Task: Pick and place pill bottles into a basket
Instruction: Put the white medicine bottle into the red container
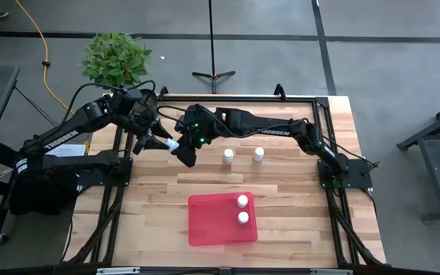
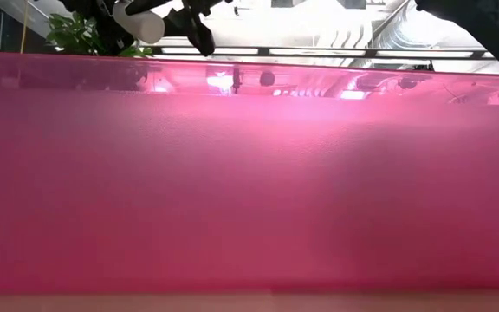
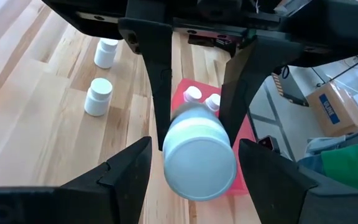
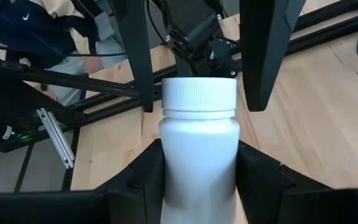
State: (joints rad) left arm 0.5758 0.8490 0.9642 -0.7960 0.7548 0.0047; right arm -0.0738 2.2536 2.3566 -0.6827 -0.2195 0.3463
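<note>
- The pale wooden plank table [image 1: 281,221] with a black metal frame carries everything; one leafy green potted plant [image 1: 115,58] stands past its far left corner.
- Two dark arms meet above the far left part of the table, their grippers facing each other over one bottle.
- One flat red rectangular plastic basket [image 1: 208,221] lies near the front middle of the table; in the low view its red wall fills nearly the whole picture and blocks the table behind it.
- The right gripper [image 4: 199,186] has its jaws closed tight on the body of a white cylindrical pill bottle with a ribbed white cap [image 4: 199,140], held in the air well away from the basket.
- The left gripper [image 3: 194,168] stands partly open, a finger on each side of that same bottle's cap end; whether the fingers touch it cannot be told.
- Five white pill bottles show in all: the held one, two bottles [image 1: 243,208] upright inside the basket near its right edge, and two standing bottles [image 1: 243,154] side by side on the bare wood beyond the basket.
</note>
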